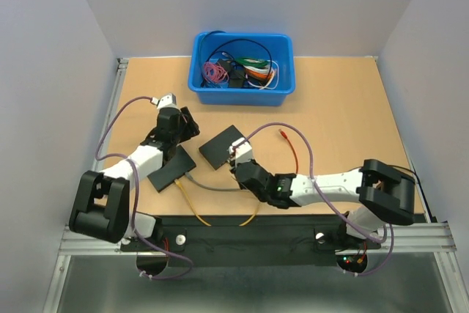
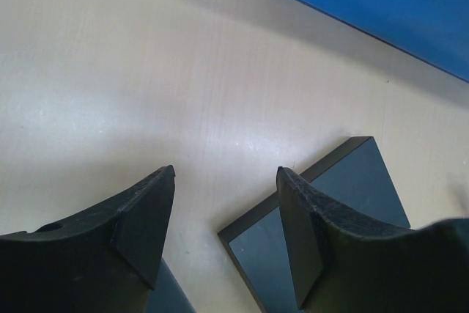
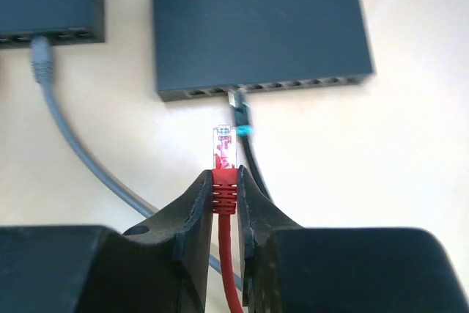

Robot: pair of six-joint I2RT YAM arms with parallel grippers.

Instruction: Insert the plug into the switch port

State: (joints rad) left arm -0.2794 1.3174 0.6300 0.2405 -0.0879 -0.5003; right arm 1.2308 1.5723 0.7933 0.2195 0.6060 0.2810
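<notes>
Right gripper [image 3: 224, 181], clamped on the red cable [image 3: 229, 269], holds its plug [image 3: 224, 144] short of the switch [image 3: 256, 27] ahead; squaring to a free port matters. Left gripper [image 2: 226, 181] gapes empty.

A blue plastic bin [image 1: 242, 97] stands at the far edge of the light wooden counter [image 1: 344, 115], holding a tangle of cables [image 1: 242, 67], among them a pink coil [image 1: 215, 71]. Nearer, on the left, lies a flat black box [image 1: 172, 168] with 1 grey cable [image 1: 212, 188] plugged into it. A yellow cable [image 1: 192, 207] trails toward the near edge.
</notes>
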